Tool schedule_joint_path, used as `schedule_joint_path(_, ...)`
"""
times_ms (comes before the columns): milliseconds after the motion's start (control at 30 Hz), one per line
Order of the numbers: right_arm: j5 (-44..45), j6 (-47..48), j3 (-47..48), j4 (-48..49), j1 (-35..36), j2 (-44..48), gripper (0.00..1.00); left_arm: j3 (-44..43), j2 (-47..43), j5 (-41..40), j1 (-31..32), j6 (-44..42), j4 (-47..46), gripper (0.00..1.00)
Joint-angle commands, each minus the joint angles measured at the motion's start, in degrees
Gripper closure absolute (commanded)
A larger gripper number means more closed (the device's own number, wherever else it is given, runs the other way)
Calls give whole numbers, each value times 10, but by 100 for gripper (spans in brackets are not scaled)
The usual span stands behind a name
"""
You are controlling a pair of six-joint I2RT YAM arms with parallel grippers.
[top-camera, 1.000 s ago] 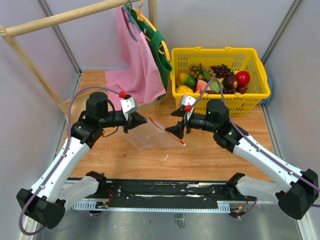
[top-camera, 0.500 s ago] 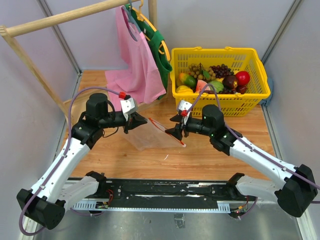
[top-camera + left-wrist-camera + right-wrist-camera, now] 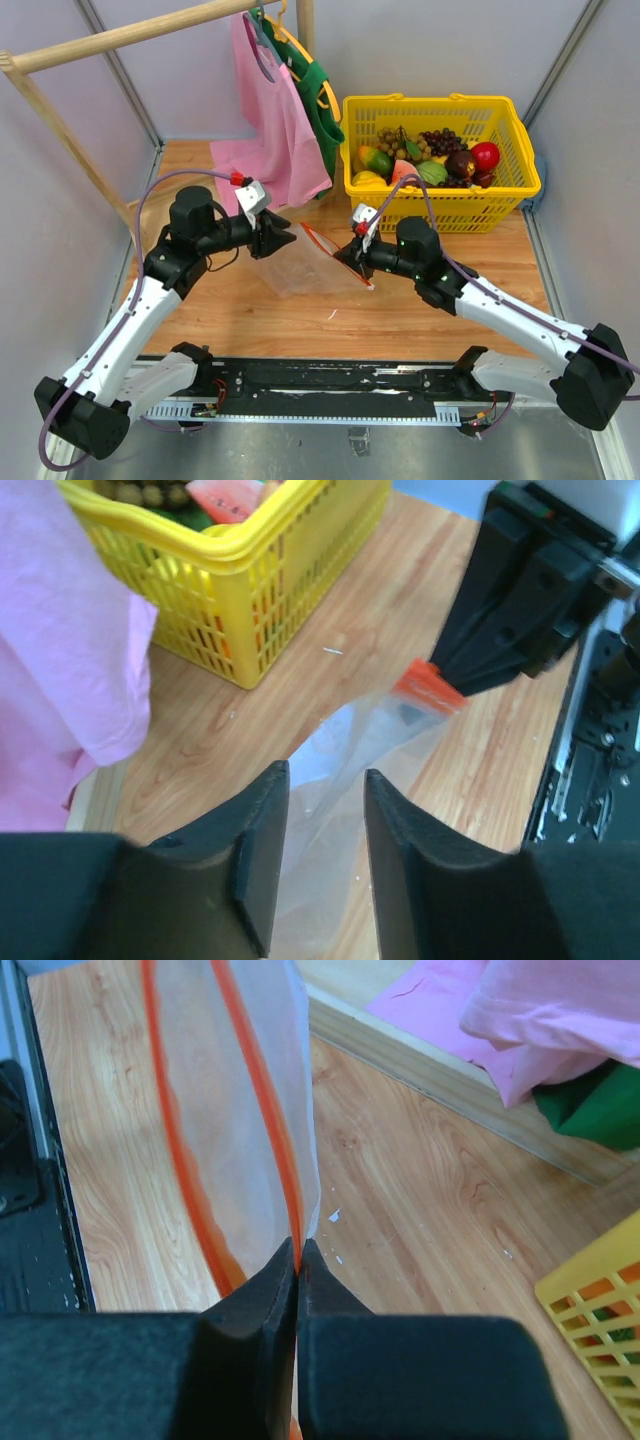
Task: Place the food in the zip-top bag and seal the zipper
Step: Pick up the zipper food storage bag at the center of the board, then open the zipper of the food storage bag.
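Observation:
The clear zip-top bag hangs from my right gripper above the wooden floor, its mouth raised. My right gripper is shut on the red-orange zipper at the bag's rim; the two zipper strips spread apart beyond its fingertips. My left gripper is open at the bag's left side. Clear film shows in the gap between its fingers, touching neither. The zipper's orange corner sits under the right gripper's black body. The food is piled in the yellow basket.
The yellow basket stands at the back right, with grape bunches among the fruit. A pink cloth bag and a green one hang from a wooden rail. Grey walls close in both sides.
My left gripper has let go of the bag's edge and opened. My right gripper has moved down to the zipper and shut on it, and the bag's mouth has risen.

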State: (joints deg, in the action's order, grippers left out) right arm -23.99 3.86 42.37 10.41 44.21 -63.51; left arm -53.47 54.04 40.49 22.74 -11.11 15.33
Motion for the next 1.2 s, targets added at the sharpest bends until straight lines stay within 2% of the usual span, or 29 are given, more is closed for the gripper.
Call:
schedule_joint_path(0,91,-83,0,4,24,32,99,25,-18,-82,7,115,-68,52)
schedule_joint_path(100,164,-130,-2,-9,44,44,99,37,-37,-156,10,189,-77,43)
schedule_joint_path(233,265,-203,14,-38,69,43,99,58,-76,-211,27,309,-95,33)
schedule_joint_path(367,312,-263,41,-89,81,26,99,74,-114,-320,56,376,-79,29)
schedule_joint_path(467,337,-310,47,-103,90,20,99,92,-129,-350,78,437,-93,28)
schedule_joint_path(567,361,-350,50,-100,107,19,99,124,-129,-385,136,492,-136,26)
schedule_joint_path(700,373,-383,57,-93,124,14,99,142,-103,-525,252,516,-175,25)
schedule_joint_path(800,374,-389,53,-76,139,9,99,147,-65,-591,309,527,-204,24)
schedule_joint_path(967,378,-396,36,-51,148,9,99,141,-22,-672,351,543,-204,23)
schedule_joint_path(1167,378,-393,31,-37,150,2,99,137,11,-713,363,552,-198,24)
